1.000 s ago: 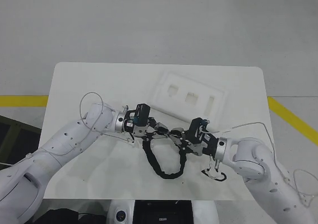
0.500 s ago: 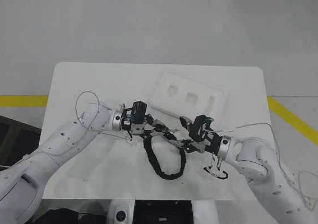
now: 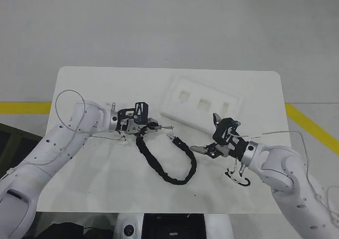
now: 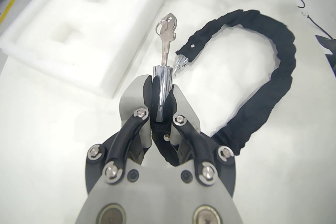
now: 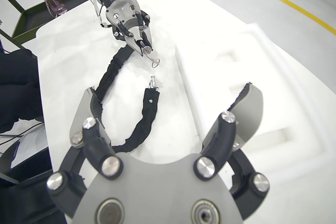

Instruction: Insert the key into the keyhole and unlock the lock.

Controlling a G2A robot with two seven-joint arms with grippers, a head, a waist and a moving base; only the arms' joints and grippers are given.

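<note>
Lower centre of the top view, the black chain (image 4: pixel 283 51) loops; right of centre the right gripper (image 5: pixel 169 92) gapes empty; left of centre the left gripper (image 4: pixel 161 86) clamps the lock barrel (image 4: pixel 162 74), key (image 4: pixel 168 30) seated, pin end (image 4: pixel 179 62) apart; unlocking looks done; next, set down gently

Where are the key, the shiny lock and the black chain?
key (image 4: pixel 166 38): left wrist view, where head meets blade.
lock (image 4: pixel 162 86): left wrist view, silver barrel.
chain (image 4: pixel 284 59): left wrist view, bend of black sleeve.
</note>
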